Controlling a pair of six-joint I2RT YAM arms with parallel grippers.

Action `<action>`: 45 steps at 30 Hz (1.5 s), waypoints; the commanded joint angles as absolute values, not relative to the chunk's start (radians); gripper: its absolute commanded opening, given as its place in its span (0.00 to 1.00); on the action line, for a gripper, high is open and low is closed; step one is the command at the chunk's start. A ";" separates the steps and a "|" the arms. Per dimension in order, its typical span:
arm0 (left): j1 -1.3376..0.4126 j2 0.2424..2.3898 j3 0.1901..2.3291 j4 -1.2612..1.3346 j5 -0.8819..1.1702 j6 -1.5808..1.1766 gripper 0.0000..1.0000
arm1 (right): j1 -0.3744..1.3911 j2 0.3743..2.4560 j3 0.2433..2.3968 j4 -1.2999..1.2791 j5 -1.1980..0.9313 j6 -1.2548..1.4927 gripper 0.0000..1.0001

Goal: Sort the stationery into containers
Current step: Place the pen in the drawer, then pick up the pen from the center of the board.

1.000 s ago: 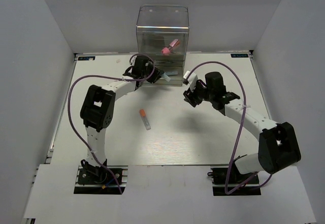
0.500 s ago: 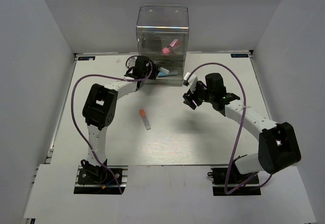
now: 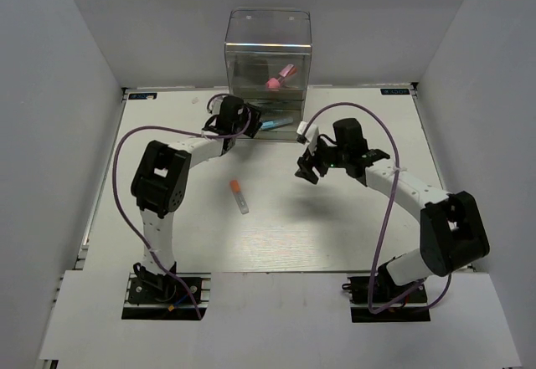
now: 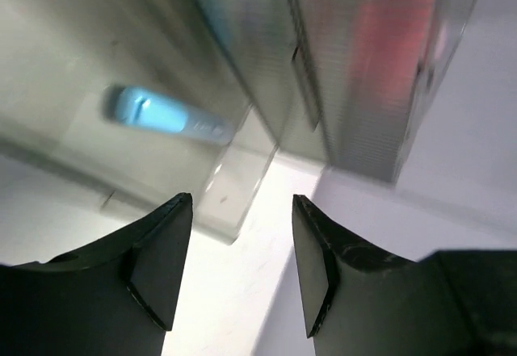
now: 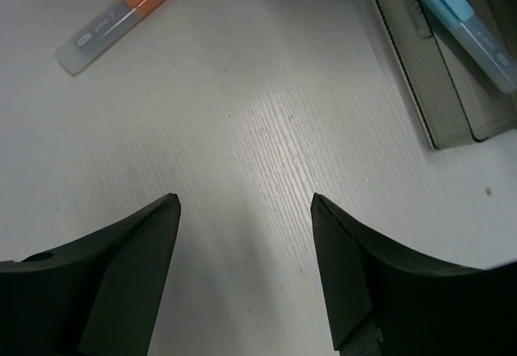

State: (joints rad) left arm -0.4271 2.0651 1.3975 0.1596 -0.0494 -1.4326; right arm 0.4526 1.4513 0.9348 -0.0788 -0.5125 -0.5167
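- At the back of the tabletop (image 3: 335, 227), the drawer box (image 3: 268, 51) is blurred in your left wrist view. A red smear shows behind its upper wall; can't tell what it is.
- From above, a pink-and-red piece (image 3: 281, 76) sits in an upper drawer. You can't count the drawers through the tinted walls.
- Bottom drawer (image 5: 428, 73) is pulled out and cut off by the right edge of your right wrist view. A blue-capped marker (image 5: 468, 29) lies inside it.
- Left tool (image 4: 241, 211): fingers apart, nothing between them, above the left part of that drawer. Contact with the drawer: can't tell.
- Right tool (image 5: 245, 207): fingers wide apart, nothing held, over bare tabletop near the drawer.
- Orange-capped marker (image 5: 117, 18) lies flat on the tabletop, well apart from the box and clear of both tools.
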 commanded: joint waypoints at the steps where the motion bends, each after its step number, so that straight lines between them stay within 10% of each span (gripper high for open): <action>1: -0.430 1.863 1.312 0.193 -0.029 -1.274 0.62 | 0.485 1.508 1.018 -0.141 -0.618 -0.544 0.71; 8: -0.430 1.511 1.117 -0.140 -0.188 -0.873 0.71 | 0.630 1.724 1.167 -0.248 -0.565 -0.468 0.65; 12: -0.430 1.280 0.924 -0.299 -0.308 -0.850 1.00 | 0.710 1.850 1.340 -0.333 -0.505 -0.399 0.67; 30: -0.430 0.481 0.546 -0.744 -0.414 -1.120 1.00 | 0.922 2.080 1.531 -0.293 -0.166 -0.126 0.83; 45: -0.430 0.483 0.526 -0.764 -0.384 -1.150 1.00 | 0.992 2.149 1.502 -0.284 0.040 -0.054 0.70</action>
State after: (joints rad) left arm -0.4286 0.4488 0.5415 -0.7700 -0.3855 -1.1412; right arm 0.9813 2.1193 1.5162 -0.2794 0.0021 -0.0746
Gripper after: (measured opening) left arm 0.997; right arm 0.710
